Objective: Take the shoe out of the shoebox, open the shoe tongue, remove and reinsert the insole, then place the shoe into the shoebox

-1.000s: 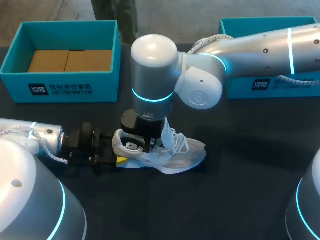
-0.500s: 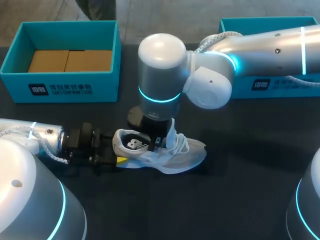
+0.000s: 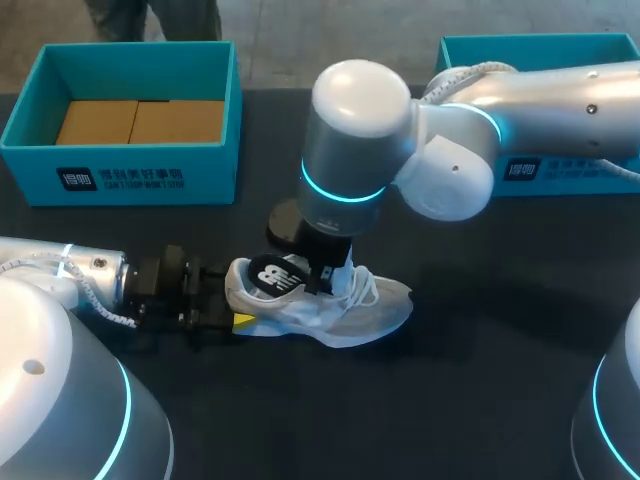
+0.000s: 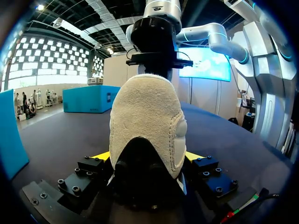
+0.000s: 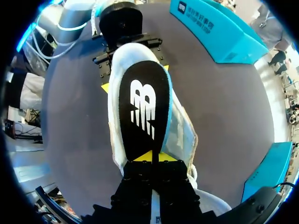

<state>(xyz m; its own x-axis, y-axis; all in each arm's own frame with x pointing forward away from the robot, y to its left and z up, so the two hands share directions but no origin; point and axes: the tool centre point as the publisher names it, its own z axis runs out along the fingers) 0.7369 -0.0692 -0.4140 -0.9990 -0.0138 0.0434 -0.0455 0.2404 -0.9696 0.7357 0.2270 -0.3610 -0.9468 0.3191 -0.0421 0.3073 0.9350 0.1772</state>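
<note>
A white shoe (image 3: 365,310) lies on its sole on the dark table, heel toward my left arm. My left gripper (image 3: 235,320) holds the heel from both sides; in the left wrist view the suede heel (image 4: 147,116) fills the space between its yellow tips (image 4: 100,155). My right gripper (image 3: 325,278) hangs over the shoe's opening, shut on one end of the black insole (image 3: 273,277) with a white logo. In the right wrist view the insole (image 5: 142,107) stretches ahead of the pinched right gripper (image 5: 152,157), lying over the shoe (image 5: 183,137), partly drawn out.
An open teal shoebox (image 3: 120,175) with brown cardboard inside stands at the back left. A second teal box (image 3: 480,45) sits at the back right, partly hidden behind my right arm. Bare dark table surrounds the shoe.
My right arm has shifted to the right and drawn the insole up out of the shoe, so more of its logo face shows. My left arm and the shoe stayed put.
</note>
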